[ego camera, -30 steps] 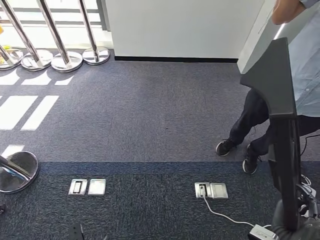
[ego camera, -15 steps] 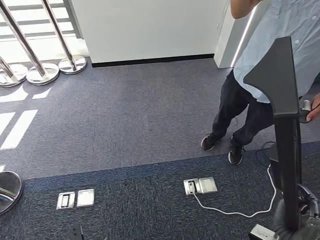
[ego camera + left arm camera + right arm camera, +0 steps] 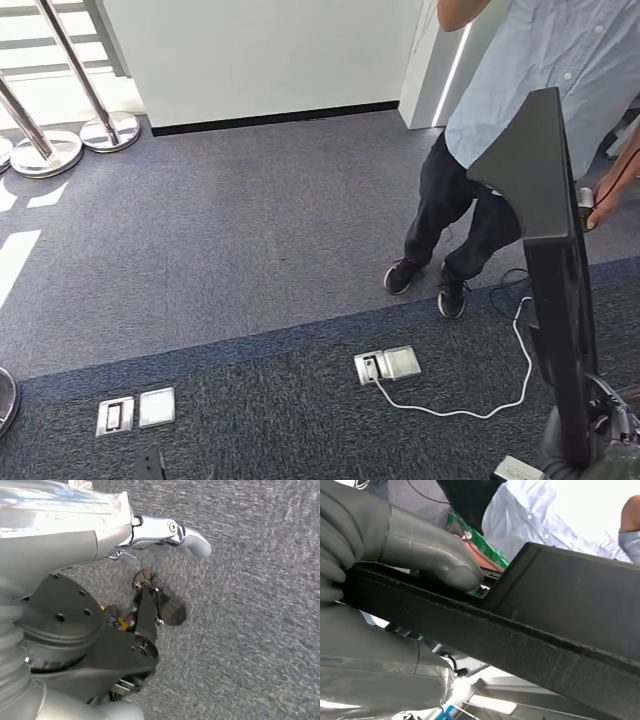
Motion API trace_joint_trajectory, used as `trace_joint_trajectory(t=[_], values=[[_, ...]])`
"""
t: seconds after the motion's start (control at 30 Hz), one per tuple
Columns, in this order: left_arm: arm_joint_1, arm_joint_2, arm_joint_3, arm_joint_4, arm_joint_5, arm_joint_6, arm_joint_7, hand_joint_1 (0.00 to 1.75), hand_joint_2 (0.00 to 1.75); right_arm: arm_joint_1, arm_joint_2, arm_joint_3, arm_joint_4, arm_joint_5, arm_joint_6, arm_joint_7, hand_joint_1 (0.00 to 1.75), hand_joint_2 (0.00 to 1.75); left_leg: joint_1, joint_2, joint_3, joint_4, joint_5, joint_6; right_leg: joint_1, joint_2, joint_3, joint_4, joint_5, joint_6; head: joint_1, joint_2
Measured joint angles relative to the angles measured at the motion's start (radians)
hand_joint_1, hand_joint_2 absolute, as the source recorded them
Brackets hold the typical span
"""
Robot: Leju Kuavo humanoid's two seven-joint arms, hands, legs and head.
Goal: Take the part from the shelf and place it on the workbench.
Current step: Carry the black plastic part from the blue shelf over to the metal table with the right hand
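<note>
We begin at the right robot hand: in the right wrist view its grey thumb presses down on the upper edge of the black part, and the rest of the hand sits beneath it, so we judge the part firmly gripped. In the head view the same part stands upright as a long black panel with a wide angled top, rising from the lower right corner of the picture above the carpet.

The left robot hand hangs over the carpet in the left wrist view, its fingers extended and holding nothing.

We judge the step in hand to be the carry: the part is off the shelf and in the grip, with neither shelf nor tabletop shown. The next move calls for a steady hold on the tall part until the tabletop comes into view.

Beyond the part, the head view shows a person standing close, a white cable running from a floor socket, and stanchion bases. The right wrist view gives the contact at the part's edge, which the head view does not.
</note>
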Motion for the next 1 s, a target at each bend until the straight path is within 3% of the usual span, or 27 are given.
trace_joint_trajectory(t=[0.07, 0.13, 0.2, 0.27, 0.33, 0.37, 0.4, 0.47, 0.53, 0.6, 0.67, 0.73, 0.8, 0.87, 0.9, 0.93, 1.0], values=[[-0.001, 0.000, 0.000, 0.000, 0.000, 0.000, 0.002, 0.00, 1.75, -0.001, 0.000, 0.000, -0.001, 0.000, 0.000, 0.001, 1.75, 1.75, -0.003, 0.009, 0.005, -0.002, -0.004, -0.010, 0.008, -0.016, 0.036, -0.078, 0.019, -0.011, -0.001, 0.000], [-0.001, -0.001, 0.000, 0.000, 0.001, 0.000, 0.004, 0.00, 1.75, -0.001, 0.000, 0.000, -0.002, 0.000, 0.000, 0.002, 1.75, 1.75, -0.003, 0.021, 0.012, -0.007, -0.006, -0.021, 0.012, -0.007, 0.037, -0.085, 0.016, -0.023, -0.002, 0.000], [-0.003, -0.002, 0.000, 0.000, 0.001, 0.000, 0.005, 0.00, 1.75, 0.000, 0.000, 0.000, -0.004, 0.000, 0.000, 0.002, 1.75, 1.75, -0.001, 0.017, 0.014, 0.002, -0.019, -0.031, 0.009, 0.005, 0.042, -0.095, 0.021, -0.037, -0.002, 0.000], [-0.004, -0.001, 0.000, 0.000, 0.000, 0.000, 0.005, 0.00, 1.75, -0.003, 0.000, 0.000, -0.005, 0.000, 0.000, 0.002, 1.75, 1.75, -0.001, -0.005, -0.019, 0.084, -0.069, -0.034, 0.004, 0.017, 0.049, -0.103, 0.026, -0.049, -0.004, 0.000], [-0.002, -0.001, 0.000, 0.000, 0.000, 0.000, 0.005, 0.00, 1.75, -0.006, 0.001, 0.000, -0.004, 0.000, 0.000, 0.003, 1.75, 1.75, -0.003, -0.019, -0.084, 0.216, -0.125, -0.033, 0.006, 0.031, 0.050, -0.104, 0.025, -0.054, -0.004, 0.000], [-0.001, -0.001, 0.000, 0.000, 0.000, 0.000, 0.006, 0.00, 1.75, -0.006, 0.001, 0.000, -0.003, 0.000, 0.000, 0.003, 1.75, 1.75, -0.004, -0.022, -0.108, 0.258, -0.133, -0.033, 0.007, 0.040, 0.052, -0.103, 0.024, -0.056, -0.004, 0.000], [-0.001, -0.001, 0.000, 0.000, 0.001, -0.001, 0.006, 0.00, 1.75, -0.006, 0.001, 0.000, -0.001, 0.000, 0.000, 0.003, 1.75, 1.75, -0.004, -0.023, -0.115, 0.262, -0.120, -0.031, 0.008, 0.049, 0.053, -0.103, 0.023, -0.056, -0.004, 0.000], [-0.002, -0.001, 0.000, 0.000, 0.001, -0.004, 0.006, 0.00, 1.75, -0.008, 0.001, 0.000, 0.001, -0.001, 0.000, 0.004, 1.75, 1.75, -0.005, -0.031, -0.080, 0.164, -0.046, -0.025, 0.008, 0.068, 0.059, -0.100, 0.018, -0.054, -0.004, 0.000], [-0.003, -0.001, 0.000, 0.000, 0.000, -0.008, 0.005, 0.00, 1.75, -0.011, 0.001, -0.001, 0.003, -0.002, 0.000, 0.005, 1.75, 1.75, -0.004, -0.058, -0.033, 0.048, 0.008, -0.018, 0.010, 0.084, 0.059, -0.091, 0.010, -0.046, -0.003, 0.000], [-0.005, 0.000, 0.000, 0.000, 0.000, -0.009, 0.004, 0.00, 1.75, -0.013, 0.001, -0.001, 0.004, -0.003, 0.001, 0.007, 1.75, 1.75, -0.006, -0.074, -0.019, 0.010, 0.012, -0.014, 0.009, 0.096, 0.053, -0.086, 0.006, -0.036, -0.003, 0.000], [-0.007, -0.001, 0.000, 0.000, 0.001, -0.010, 0.004, 0.00, 1.75, -0.012, 0.000, -0.001, 0.004, -0.003, 0.000, 0.009, 1.75, 1.75, -0.007, -0.066, -0.017, 0.003, 0.013, -0.006, 0.004, 0.102, 0.051, -0.085, 0.004, -0.025, -0.004, 0.000], [-0.010, -0.001, 0.000, 0.000, 0.001, -0.010, 0.004, 0.00, 1.75, -0.014, 0.000, -0.001, 0.003, -0.003, 0.000, 0.011, 1.75, 1.75, -0.003, -0.055, -0.013, -0.002, 0.015, 0.003, 0.004, 0.079, 0.037, -0.050, -0.022, -0.014, -0.002, 0.000], [-0.009, -0.002, 0.000, 0.000, 0.000, -0.011, 0.003, 0.00, 1.75, -0.017, 0.000, 0.000, 0.003, -0.003, 0.000, 0.012, 1.75, 1.75, -0.001, -0.041, -0.010, -0.004, 0.014, 0.009, 0.002, 0.045, -0.016, 0.062, -0.080, -0.004, 0.000, 0.000], [-0.007, -0.002, 0.000, 0.000, 0.000, -0.010, 0.003, 0.00, 1.75, -0.017, -0.001, 0.001, 0.005, -0.005, 0.000, 0.013, 1.75, 1.75, -0.001, -0.026, -0.009, -0.004, 0.011, 0.010, -0.002, 0.032, -0.076, 0.178, -0.119, 0.003, 0.000, 0.000], [-0.006, -0.001, 0.000, 0.000, 0.000, -0.010, 0.003, 0.00, 1.75, -0.017, -0.001, 0.001, 0.006, -0.006, 0.000, 0.014, 1.75, 1.75, -0.001, -0.020, -0.008, -0.004, 0.009, 0.010, -0.003, 0.029, -0.085, 0.191, -0.112, 0.005, 0.000, 0.000], [-0.006, -0.001, 0.000, 0.000, 0.001, -0.010, 0.003, 0.00, 1.75, -0.016, -0.002, 0.001, 0.007, -0.007, 0.000, 0.014, 1.75, 1.75, -0.001, -0.014, -0.005, -0.004, 0.007, 0.009, -0.003, 0.026, -0.074, 0.163, -0.085, 0.006, 0.000, 0.000], [-0.007, -0.002, 0.000, 0.000, 0.001, -0.010, 0.003, 0.00, 1.75, -0.017, -0.002, 0.001, 0.008, -0.008, 0.000, 0.015, 1.75, 1.75, -0.001, -0.005, 0.004, -0.005, 0.002, 0.005, -0.002, 0.009, -0.012, 0.029, -0.014, 0.002, 0.000, 0.000]])
